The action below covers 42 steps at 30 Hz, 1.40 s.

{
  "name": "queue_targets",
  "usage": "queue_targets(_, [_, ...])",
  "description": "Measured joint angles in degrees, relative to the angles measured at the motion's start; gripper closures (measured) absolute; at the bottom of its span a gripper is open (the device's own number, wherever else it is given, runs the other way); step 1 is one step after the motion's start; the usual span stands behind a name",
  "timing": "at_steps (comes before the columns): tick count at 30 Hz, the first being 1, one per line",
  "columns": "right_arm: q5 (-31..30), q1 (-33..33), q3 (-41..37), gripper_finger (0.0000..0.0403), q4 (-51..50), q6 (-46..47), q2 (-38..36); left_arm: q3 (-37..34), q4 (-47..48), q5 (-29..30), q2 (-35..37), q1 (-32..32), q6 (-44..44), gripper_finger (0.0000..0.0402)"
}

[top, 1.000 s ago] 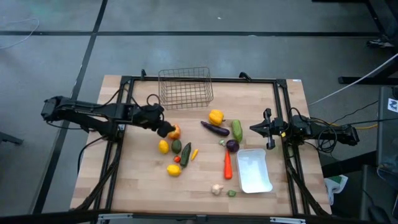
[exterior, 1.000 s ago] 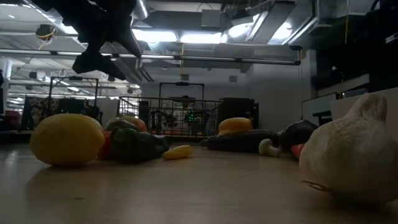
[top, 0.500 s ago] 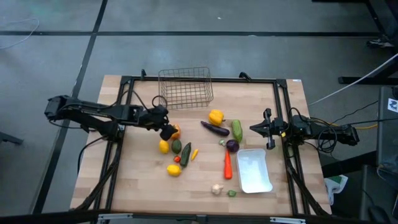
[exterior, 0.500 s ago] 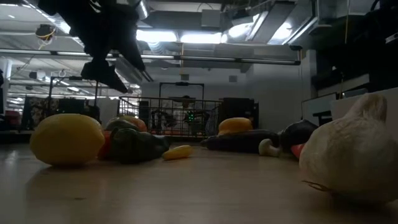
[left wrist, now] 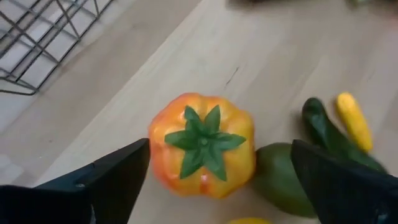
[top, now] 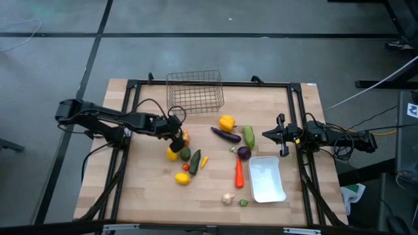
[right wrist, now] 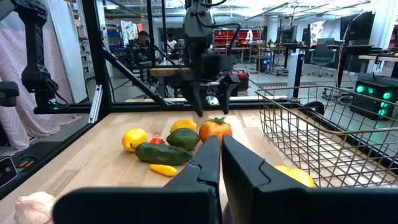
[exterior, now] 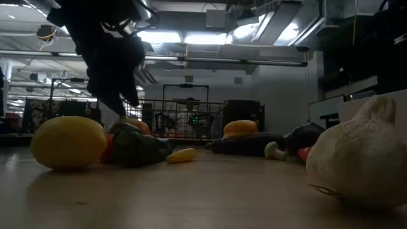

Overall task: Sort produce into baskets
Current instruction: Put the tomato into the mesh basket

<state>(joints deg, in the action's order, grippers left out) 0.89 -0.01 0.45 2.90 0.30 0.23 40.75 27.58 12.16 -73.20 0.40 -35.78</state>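
Two baskets stand empty: the wire basket at the far edge and the white tray near right, so sorting has hardly begun. All the produce lies loose on the table between them. The left gripper hangs directly over the orange tomato, jaws spread wide on either side of it, not touching. The step in hand looks like the first pick. Next it likely needs to drop straight down and close across the tomato. Room is tight on the near side: a green piece touches the tomato and a lemon sits just beside. The far side toward the wire basket is open wood. The right gripper waits at the right, fingers pressed together.
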Motion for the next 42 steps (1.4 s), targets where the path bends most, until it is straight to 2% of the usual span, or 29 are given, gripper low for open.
queue_targets(6, [0.0,0.0,0.0,0.0384,-0.02,0.0,0.01,0.0,0.1,0.67,-2.82,0.07,4.31,0.0017])
queue_targets(18, [0.0,0.0,0.0,0.0384,-0.02,0.0,0.0,-0.02,-1.11,1.86,-8.95,0.44,5.8,0.0017])
queue_targets(33, [-0.02,0.0,0.0,0.0384,-0.02,0.0,0.0,0.0,-1.57,1.98,-9.68,0.44,8.42,0.0018])
queue_targets(42, [-0.02,0.0,0.0,0.0384,-0.02,0.0,0.0,0.0,-3.05,2.25,-9.98,0.44,9.32,0.0066])
